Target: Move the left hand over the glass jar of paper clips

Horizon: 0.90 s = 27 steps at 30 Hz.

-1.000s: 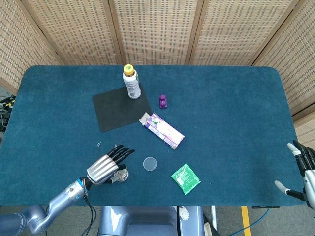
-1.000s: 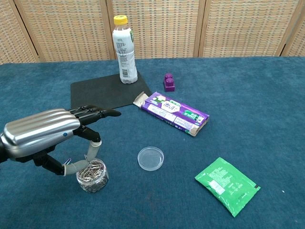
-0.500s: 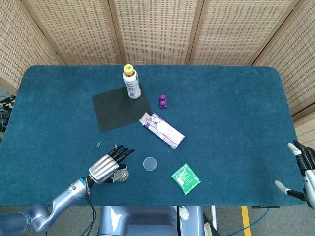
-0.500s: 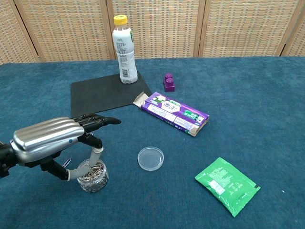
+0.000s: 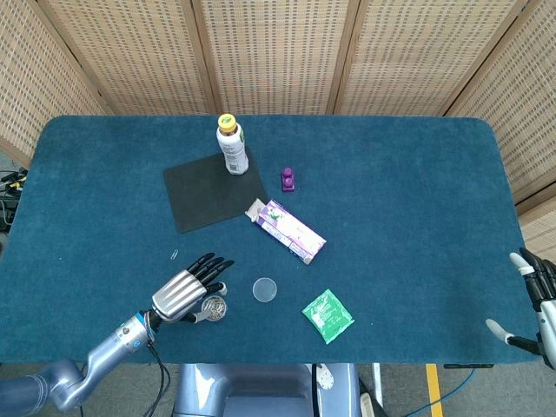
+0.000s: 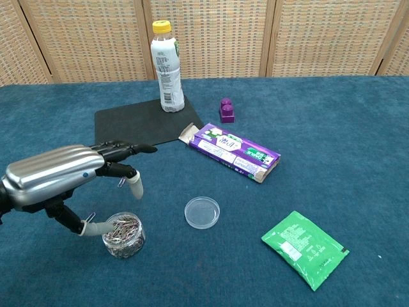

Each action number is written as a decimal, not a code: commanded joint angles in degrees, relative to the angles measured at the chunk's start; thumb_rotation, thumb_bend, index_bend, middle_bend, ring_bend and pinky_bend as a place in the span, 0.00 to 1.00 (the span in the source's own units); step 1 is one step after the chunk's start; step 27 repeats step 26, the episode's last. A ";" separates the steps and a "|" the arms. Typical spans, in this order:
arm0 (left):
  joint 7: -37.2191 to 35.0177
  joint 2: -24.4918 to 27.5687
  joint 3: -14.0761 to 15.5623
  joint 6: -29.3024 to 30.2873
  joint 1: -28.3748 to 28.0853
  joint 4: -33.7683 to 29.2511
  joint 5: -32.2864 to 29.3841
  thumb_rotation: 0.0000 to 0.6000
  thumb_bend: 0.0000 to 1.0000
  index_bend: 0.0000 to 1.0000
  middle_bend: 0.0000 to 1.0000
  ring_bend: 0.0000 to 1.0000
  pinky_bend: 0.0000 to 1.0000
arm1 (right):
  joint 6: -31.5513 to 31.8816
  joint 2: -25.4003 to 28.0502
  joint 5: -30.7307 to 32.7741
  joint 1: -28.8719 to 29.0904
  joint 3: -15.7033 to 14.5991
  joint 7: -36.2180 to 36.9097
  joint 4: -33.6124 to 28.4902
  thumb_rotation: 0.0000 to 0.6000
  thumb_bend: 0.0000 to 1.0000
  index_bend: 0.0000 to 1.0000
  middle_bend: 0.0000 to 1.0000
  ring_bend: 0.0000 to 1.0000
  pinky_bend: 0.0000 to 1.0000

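Woven screens back a blue felt table. The left hand hovers palm-down, fingers spread and holding nothing, just left of the glass jar of paper clips near the front edge, its lid off alongside.

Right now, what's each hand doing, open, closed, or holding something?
Left hand: open, fingers spread above the jar of paper clips, holding nothing.
Right hand: open, at the table's edge, holding nothing.

We can read nothing: print on the bottle, purple box and green packet is too small.
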 commanded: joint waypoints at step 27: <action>7.43 26.99 -4.65 20.52 23.26 -27.11 -22.11 1.00 0.03 0.00 0.00 0.00 0.00 | 0.35 -0.06 -0.57 -0.18 -0.28 -0.33 -0.12 1.00 0.00 0.01 0.00 0.00 0.00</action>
